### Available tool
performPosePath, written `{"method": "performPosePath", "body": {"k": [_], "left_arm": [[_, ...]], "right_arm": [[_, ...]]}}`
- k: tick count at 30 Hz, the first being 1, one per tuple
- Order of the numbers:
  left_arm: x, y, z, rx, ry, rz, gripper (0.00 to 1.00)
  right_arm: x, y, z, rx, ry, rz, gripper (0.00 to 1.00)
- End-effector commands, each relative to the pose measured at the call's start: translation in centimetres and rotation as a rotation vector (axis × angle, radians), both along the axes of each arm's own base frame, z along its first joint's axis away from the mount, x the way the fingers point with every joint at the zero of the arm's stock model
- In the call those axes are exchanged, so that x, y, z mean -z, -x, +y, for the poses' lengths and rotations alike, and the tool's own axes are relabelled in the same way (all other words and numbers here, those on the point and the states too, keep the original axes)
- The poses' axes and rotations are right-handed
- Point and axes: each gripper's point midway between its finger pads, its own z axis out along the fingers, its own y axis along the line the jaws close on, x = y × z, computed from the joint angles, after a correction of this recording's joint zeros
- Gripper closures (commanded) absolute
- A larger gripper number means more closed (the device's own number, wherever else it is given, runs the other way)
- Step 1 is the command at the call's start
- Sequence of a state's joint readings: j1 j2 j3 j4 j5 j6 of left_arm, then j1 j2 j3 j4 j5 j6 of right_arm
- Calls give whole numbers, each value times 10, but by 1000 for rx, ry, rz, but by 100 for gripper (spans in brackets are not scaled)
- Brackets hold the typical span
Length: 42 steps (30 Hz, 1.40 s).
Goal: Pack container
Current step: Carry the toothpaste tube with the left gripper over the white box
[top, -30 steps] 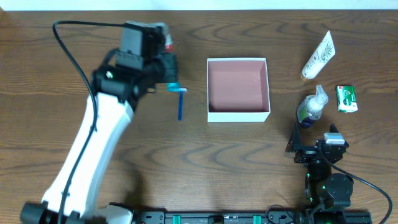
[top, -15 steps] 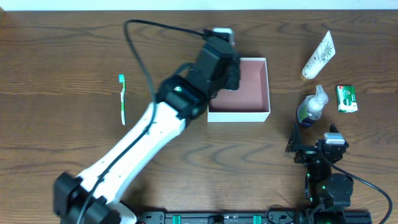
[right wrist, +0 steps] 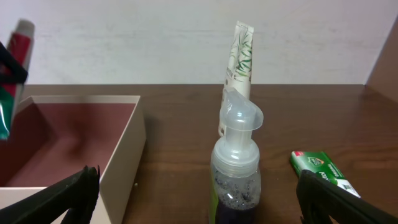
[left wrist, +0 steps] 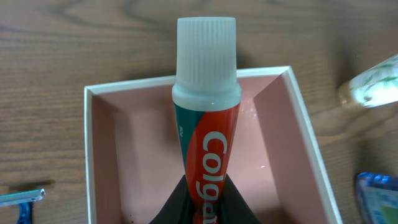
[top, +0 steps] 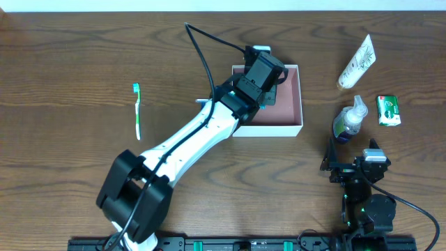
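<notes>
The red-and-green toothpaste tube [left wrist: 205,143] carries white letters running along its body: "Colg" shows, the rest hidden. The small green box [top: 389,110] near the right edge of the worktop bears pale print, too small to read. Same for the leaf-patterned tube [top: 357,61].

My claw [left wrist: 204,204] squeezes the middle of a red and green toothpaste tube [left wrist: 206,140], and its white bumpy cap [left wrist: 206,59] points away from me. Behind the tube I see the box [left wrist: 91,162], with white walls and a pink inside, and the cap covers a bit of its far wall. On the brown wood table [left wrist: 74,37] there is a blue razor [left wrist: 22,198] left of the box, a white tube with green leaves [left wrist: 372,87] on the right, and something blue [left wrist: 379,194] in the bottom right corner.
</notes>
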<state>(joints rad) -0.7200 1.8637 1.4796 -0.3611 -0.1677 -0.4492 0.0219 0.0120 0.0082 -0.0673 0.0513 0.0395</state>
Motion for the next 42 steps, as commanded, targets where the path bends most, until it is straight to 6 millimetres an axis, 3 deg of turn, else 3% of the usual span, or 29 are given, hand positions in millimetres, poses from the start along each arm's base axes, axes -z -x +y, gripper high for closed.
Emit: {"method": "performPosePath", "body": {"k": [1, 28, 42], "left_arm": [[6, -6, 3, -30, -19, -6, 89], [77, -1, 16, -50, -163, 119, 89], [81, -5, 23, -68, -167, 128, 89]], "right_arm": [[1, 0, 1, -7, 14, 0, 1], [1, 0, 1, -7, 15, 0, 1], [1, 0, 1, -7, 14, 1, 1]]}}
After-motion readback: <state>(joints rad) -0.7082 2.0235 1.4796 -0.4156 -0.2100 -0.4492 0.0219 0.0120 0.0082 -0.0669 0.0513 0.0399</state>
